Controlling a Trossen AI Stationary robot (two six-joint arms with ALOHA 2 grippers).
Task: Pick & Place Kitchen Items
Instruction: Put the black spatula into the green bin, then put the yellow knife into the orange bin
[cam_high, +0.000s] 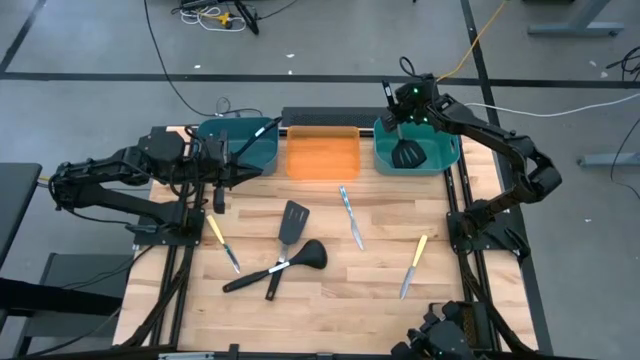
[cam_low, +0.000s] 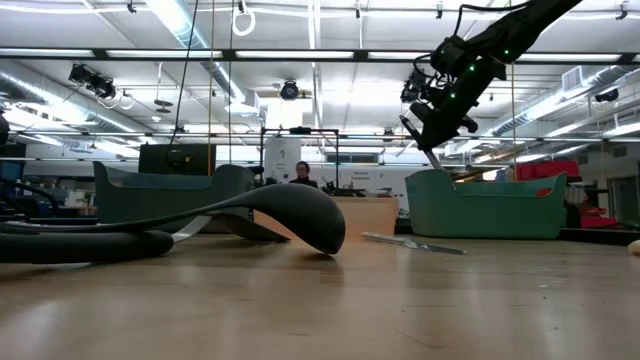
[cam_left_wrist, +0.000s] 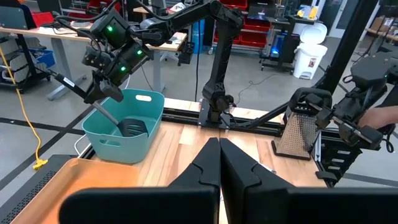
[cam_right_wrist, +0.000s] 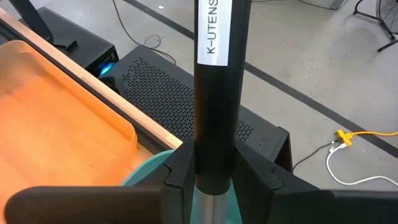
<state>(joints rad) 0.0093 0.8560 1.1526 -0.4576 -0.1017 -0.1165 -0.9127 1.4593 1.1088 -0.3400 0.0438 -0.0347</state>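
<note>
My right gripper (cam_high: 398, 112) hangs above the right teal bin (cam_high: 440, 160) at the table's far right, shut on a black slotted spatula (cam_high: 408, 153). The spatula's head (cam_left_wrist: 132, 127) is down inside that bin. My left gripper (cam_left_wrist: 219, 163) is shut with nothing in it, raised near the left teal bin (cam_high: 245, 145). On the table lie another black spatula (cam_high: 292, 222), a black ladle (cam_high: 310, 255), two yellow-handled knives (cam_high: 222, 243) (cam_high: 414, 265) and a silver knife (cam_high: 351, 217). My right gripper pinches the spatula's black handle (cam_right_wrist: 214, 143) between its two fingers, near where the handle meets the silver shaft. The fingers slant down from above and lie across the handle. The spatula tilts, head lowest, inside the bin; whether the head touches the bin's floor I cannot tell.
An orange bin (cam_high: 323, 152) stands between the two teal bins along the far edge. A metal grater (cam_left_wrist: 300, 134) shows at the table's side in the left wrist view. Bare wood lies along the table's near edge.
</note>
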